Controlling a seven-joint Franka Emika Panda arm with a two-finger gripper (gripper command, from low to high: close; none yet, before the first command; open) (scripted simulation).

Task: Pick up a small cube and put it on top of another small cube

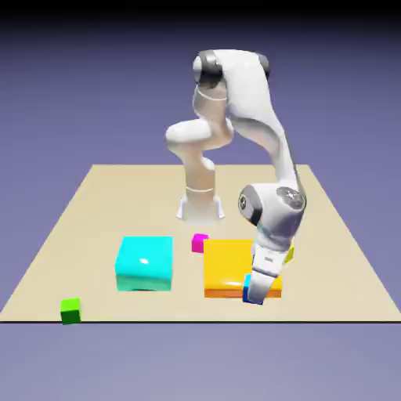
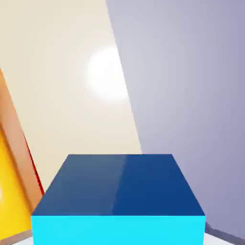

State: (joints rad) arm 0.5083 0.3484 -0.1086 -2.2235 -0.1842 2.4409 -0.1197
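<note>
gripper (image 1: 255, 296) shut on the small blue cube (image 2: 118, 191), with a fingertip at either side and jaws only as far apart as the width of that cube. in the hand view, large at the bottom edge: a dark blue face above a bright cyan one, hiding most of both fingertips. in the exterior view, just a strip of blue beside the fingers, close to the front edge of the worktop (image 1: 94, 211), right of its middle, in front of the orange block (image 1: 227, 262). cannot tell whether touching the wood-coloured surface or lifted off. hand tilted, reaching down from the white arm (image 1: 251, 94) and covering part of the orange block's right end.

at the front edge, near the worktop's left corner, a small green cube (image 1: 70, 311). farther in from that edge, well apart from the green cube, a large cyan block (image 1: 145, 264). between the cyan and orange blocks, slightly nearer the back edge, a small magenta cube (image 1: 200, 243). toward the right edge, behind the hand and mostly hidden, something yellow-green (image 1: 290, 254); too covered to tell its full shape.
</note>
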